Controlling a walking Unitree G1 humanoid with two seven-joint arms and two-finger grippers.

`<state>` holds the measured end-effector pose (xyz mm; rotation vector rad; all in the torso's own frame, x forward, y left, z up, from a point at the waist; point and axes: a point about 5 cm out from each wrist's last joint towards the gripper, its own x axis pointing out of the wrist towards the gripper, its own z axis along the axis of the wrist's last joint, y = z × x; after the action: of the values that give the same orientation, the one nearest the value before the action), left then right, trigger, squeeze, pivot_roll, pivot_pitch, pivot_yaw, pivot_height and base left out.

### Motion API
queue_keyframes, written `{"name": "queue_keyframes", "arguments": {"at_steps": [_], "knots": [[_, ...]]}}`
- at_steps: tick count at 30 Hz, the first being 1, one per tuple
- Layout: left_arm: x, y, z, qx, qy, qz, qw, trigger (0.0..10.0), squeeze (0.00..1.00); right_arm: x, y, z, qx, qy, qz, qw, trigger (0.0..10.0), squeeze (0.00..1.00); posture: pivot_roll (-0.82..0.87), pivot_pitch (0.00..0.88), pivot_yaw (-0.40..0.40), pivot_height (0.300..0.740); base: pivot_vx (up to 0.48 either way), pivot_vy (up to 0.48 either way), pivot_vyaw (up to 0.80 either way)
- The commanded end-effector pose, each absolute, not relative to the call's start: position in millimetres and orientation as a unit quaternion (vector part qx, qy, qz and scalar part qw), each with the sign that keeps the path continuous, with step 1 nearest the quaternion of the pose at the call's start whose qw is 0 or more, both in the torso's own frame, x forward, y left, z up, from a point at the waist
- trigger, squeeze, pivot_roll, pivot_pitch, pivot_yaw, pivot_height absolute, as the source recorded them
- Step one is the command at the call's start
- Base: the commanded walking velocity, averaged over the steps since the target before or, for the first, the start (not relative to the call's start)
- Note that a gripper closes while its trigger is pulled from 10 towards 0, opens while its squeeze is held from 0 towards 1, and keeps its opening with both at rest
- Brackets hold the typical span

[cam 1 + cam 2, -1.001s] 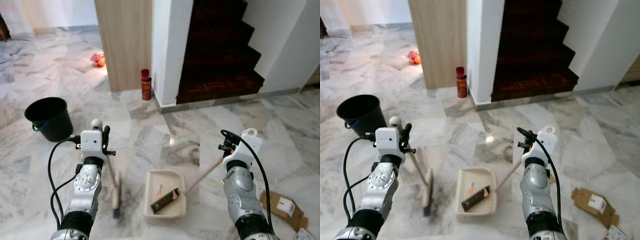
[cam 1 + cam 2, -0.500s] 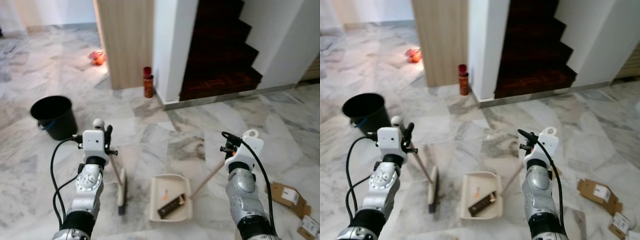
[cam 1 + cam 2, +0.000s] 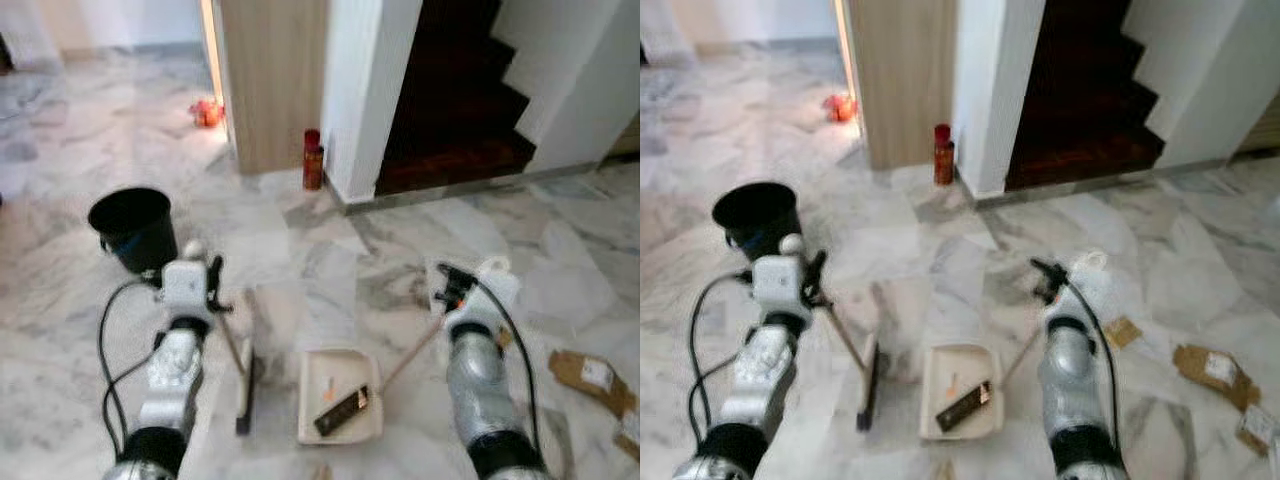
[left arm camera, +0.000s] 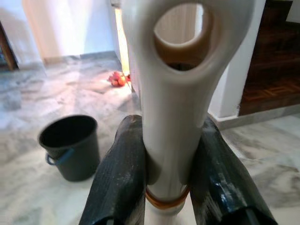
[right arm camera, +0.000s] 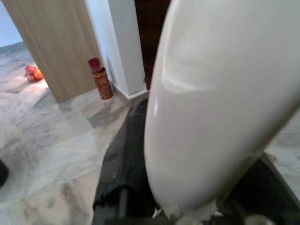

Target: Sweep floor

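Already the whole scene has slid in the head views — the black bucket (image 3: 134, 228) and the red canister (image 3: 313, 160) by the wooden panel (image 3: 270, 80) sit further right and slightly higher than a second ago, and the picture is softly blurred. That reads as the robot walking and turning, not the things moving. Relative to the arms, the tools keep their places: the broom (image 3: 244, 375) rests with its head on the marble floor (image 3: 300, 250) just beside the white dustpan (image 3: 340, 396), as before.

In the dustpan lie a dark flat piece of debris (image 3: 341, 411) and a small orange scrap, so some sweeping is judged done; cardboard scraps (image 3: 592, 375) remain on the floor well off to the robot's right, likely the next patch to reach.

The left pincer (image 4: 166, 178) is pressed onto the broom's white handle end (image 4: 173, 89), black fingers (image 4: 119, 173) on either side of it just below the hanging loop — a firm pinch. The left arm is bent, forearm raised, with the stick slanting down to the floor. The right pincer (image 5: 154, 187) grips the dustpan's white handle (image 5: 220, 103), which crowds the wrist view; that arm is bent likewise, its long stick (image 3: 410, 355) running down and inward to the pan.
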<state>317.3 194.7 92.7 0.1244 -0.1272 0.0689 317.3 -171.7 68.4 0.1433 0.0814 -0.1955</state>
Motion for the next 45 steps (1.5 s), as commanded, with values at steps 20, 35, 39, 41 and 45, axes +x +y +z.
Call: {"name": "queue_keyframes", "arguments": {"at_steps": [20, 35, 39, 41, 45], "knots": [[322.6, 187.9, 106.7, 0.067, -0.091, 0.023, 0.993, 10.0, 0.00, 321.6, -173.2, 83.9, 0.074, 0.002, -0.100, 0.992, 10.0, 0.00, -0.02, 0.000, -0.025, 0.740, 0.000, 0.241, 0.26], [322.4, 186.3, 105.9, 0.070, -0.087, 0.017, 0.994, 10.0, 0.00, 320.3, -175.3, 81.8, 0.075, 0.008, -0.104, 0.992, 10.0, 0.00, -0.02, 0.000, -0.022, 0.740, 0.000, 0.000, 0.06], [322.4, 186.8, 105.6, 0.071, -0.084, 0.019, 0.994, 10.0, 0.00, 320.3, -175.4, 81.9, 0.075, 0.008, -0.104, 0.992, 10.0, 0.00, -0.02, 0.000, -0.022, 0.740, 0.000, 0.000, 0.00], [322.4, 186.8, 105.5, 0.072, -0.084, 0.020, 0.994, 10.0, 0.00, 320.2, -174.8, 81.9, 0.073, 0.007, -0.101, 0.992, 10.0, 0.00, -0.02, 0.000, -0.022, 0.740, 0.000, 0.000, 0.00], [322.4, 186.7, 105.1, 0.073, -0.082, 0.021, 0.994, 10.0, 0.00, 320.2, -173.5, 81.6, 0.070, 0.007, -0.098, 0.993, 10.0, 0.00, -0.02, 0.000, -0.024, 0.740, 0.000, 0.000, 0.68]]}}
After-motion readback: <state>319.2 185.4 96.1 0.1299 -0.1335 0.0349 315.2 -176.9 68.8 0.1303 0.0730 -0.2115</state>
